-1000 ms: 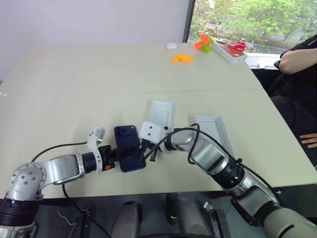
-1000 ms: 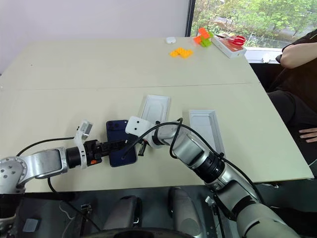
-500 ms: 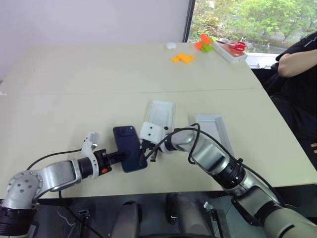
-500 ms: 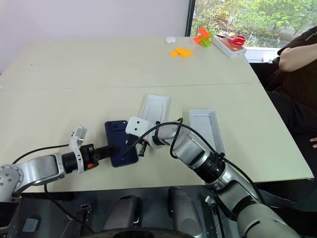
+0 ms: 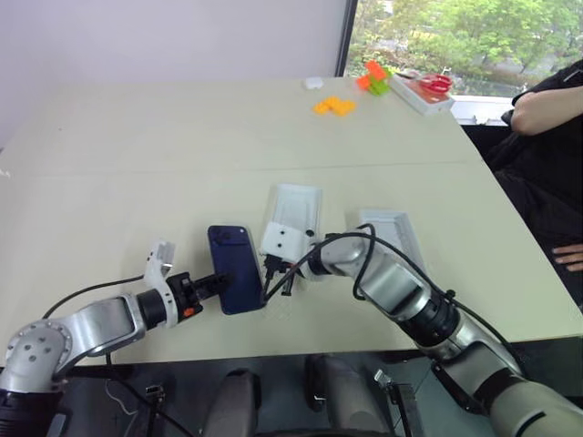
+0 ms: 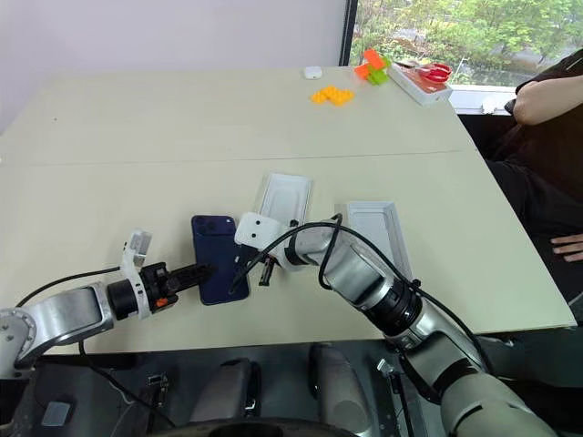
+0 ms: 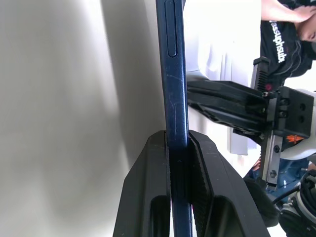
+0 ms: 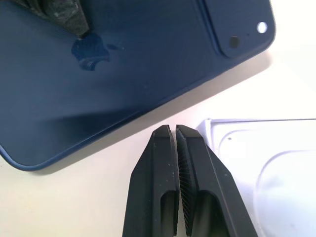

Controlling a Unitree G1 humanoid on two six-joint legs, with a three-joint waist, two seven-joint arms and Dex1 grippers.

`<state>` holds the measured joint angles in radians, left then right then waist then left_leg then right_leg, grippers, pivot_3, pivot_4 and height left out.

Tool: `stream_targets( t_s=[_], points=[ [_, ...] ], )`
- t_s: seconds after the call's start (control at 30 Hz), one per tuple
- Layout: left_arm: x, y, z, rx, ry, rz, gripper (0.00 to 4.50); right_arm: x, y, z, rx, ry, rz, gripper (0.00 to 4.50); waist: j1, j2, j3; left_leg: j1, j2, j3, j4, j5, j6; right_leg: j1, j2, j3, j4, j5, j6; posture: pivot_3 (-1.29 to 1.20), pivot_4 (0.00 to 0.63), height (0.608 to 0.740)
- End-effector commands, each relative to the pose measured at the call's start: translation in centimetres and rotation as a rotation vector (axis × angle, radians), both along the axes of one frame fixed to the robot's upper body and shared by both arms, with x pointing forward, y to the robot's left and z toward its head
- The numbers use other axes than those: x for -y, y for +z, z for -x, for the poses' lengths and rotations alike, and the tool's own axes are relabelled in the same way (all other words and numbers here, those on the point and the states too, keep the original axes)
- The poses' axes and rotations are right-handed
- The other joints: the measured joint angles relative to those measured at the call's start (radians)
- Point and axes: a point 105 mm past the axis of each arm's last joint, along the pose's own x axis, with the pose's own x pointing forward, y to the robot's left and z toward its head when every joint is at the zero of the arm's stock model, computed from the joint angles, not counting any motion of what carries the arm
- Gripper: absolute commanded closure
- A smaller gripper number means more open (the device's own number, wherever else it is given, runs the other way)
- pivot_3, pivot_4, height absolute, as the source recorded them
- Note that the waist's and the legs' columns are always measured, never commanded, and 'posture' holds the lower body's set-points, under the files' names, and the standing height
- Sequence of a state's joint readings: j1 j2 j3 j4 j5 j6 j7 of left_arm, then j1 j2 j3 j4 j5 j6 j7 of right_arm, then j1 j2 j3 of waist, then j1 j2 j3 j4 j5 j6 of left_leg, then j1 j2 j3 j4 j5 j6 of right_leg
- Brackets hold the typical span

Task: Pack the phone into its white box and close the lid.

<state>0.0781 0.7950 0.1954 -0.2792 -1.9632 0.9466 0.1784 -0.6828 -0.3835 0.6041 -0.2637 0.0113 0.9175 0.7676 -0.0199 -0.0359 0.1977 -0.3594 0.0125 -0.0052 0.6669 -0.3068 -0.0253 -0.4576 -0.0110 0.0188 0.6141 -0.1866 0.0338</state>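
The glossy navy phone (image 5: 234, 269), slim with a square camera bump, lay back-up near the front edge of the matte beige surface (image 5: 137, 173), its long side edge clamped in the left pincer (image 7: 178, 148). The right pincer (image 8: 174, 136), empty with ribbed black fingers pressed together, hovered just beside the phone. A shallow white insert (image 5: 293, 211) with an oval recess and a white tray (image 5: 390, 232) lay beside it; a window showed green trees.

A pale beige surface (image 5: 137, 155) is backed by a plain white wall (image 5: 164, 36); daylit green trees are seen through a window (image 5: 455, 32).
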Motion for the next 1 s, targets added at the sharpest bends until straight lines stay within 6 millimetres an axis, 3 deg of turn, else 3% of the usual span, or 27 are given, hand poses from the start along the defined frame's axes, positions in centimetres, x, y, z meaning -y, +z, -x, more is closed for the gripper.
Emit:
stream_targets(
  t_s=[0.03, 0.2, 0.3, 0.47, 0.63, 0.7, 0.73, 1.0],
  points=[
    [-0.8, 3.2, -0.1, 0.147, 0.017, 0.051, 3.94, 0.6, 4.0, 0.7, 0.083, 0.049, -0.078, 4.33, 0.001, 0.0, 0.0, -0.001, 0.0, 0.0, 0.0, 0.0, 0.0, -0.001, 0.0, 0.0, 0.0, 0.0, 0.0, 0.0, 0.15, 0.732],
    [-1.7, 3.6, -0.2, 0.169, 0.052, 0.065, 3.94, 2.0, 5.5, 1.1, 0.104, 0.069, -0.102, 4.33, 0.003, 0.0, 0.0, -0.002, 0.0, 0.0, 0.0, 0.0, 0.0, -0.001, 0.0, 0.0, -0.001, 0.0, 0.0, 0.0, 0.15, 0.732],
    [-1.7, 3.7, -0.5, 0.175, 0.062, 0.079, 3.94, 3.0, 6.0, -1.4, 0.115, -0.052, -0.125, 4.33, 0.0, 0.0, 0.0, -0.001, 0.0, 0.001, 0.0, 0.0, 0.0, -0.001, 0.0, 0.0, -0.001, 0.0, 0.0, 0.0, 0.15, 0.732],
    [-0.9, 3.1, -0.4, 0.142, 0.029, 0.062, 3.94, 3.4, 5.5, -3.5, 0.126, -0.134, -0.122, 4.33, 0.0, 0.0, 0.0, -0.001, 0.0, 0.001, 0.0, 0.0, 0.0, -0.002, 0.001, 0.0, -0.001, 0.0, 0.0, 0.0, 0.15, 0.732],
    [-0.8, 2.8, -0.4, 0.129, 0.029, 0.065, 3.94, 3.3, 5.6, -3.7, 0.132, -0.137, -0.125, 4.33, 0.001, 0.0, 0.0, -0.007, 0.0, 0.0, -0.001, 0.0, 0.0, -0.006, 0.0, 0.0, -0.001, 0.002, -0.002, 0.0, 0.15, 0.732],
    [-0.9, 2.9, -0.3, 0.138, 0.039, 0.076, 4.43, 3.3, 5.5, -3.6, 0.13, -0.137, -0.126, 4.33, 0.002, 0.0, 0.0, -0.009, 0.0, 0.0, 0.0, 0.0, 0.0, -0.008, 0.0, 0.0, -0.001, 0.002, -0.002, 0.0, 0.15, 0.732],
    [-1.0, 2.9, -0.2, 0.141, 0.047, 0.078, 4.47, 3.3, 5.4, -3.5, 0.129, -0.135, -0.124, 4.33, 0.002, 0.0, 0.0, -0.01, 0.0, 0.0, 0.0, 0.0, 0.0, -0.008, 0.0, 0.0, -0.001, 0.002, -0.003, 0.0, 0.15, 0.732],
    [-1.9, 3.0, -0.1, 0.153, 0.115, 0.102, 4.47, 4.2, 4.3, -3.8, 0.147, -0.141, -0.052, 4.33, 0.002, 0.0, 0.0, -0.011, 0.0, 0.0, 0.0, 0.0, 0.0, -0.009, 0.0, 0.0, -0.001, 0.002, -0.002, 0.0, 0.15, 0.732]
  ],
)
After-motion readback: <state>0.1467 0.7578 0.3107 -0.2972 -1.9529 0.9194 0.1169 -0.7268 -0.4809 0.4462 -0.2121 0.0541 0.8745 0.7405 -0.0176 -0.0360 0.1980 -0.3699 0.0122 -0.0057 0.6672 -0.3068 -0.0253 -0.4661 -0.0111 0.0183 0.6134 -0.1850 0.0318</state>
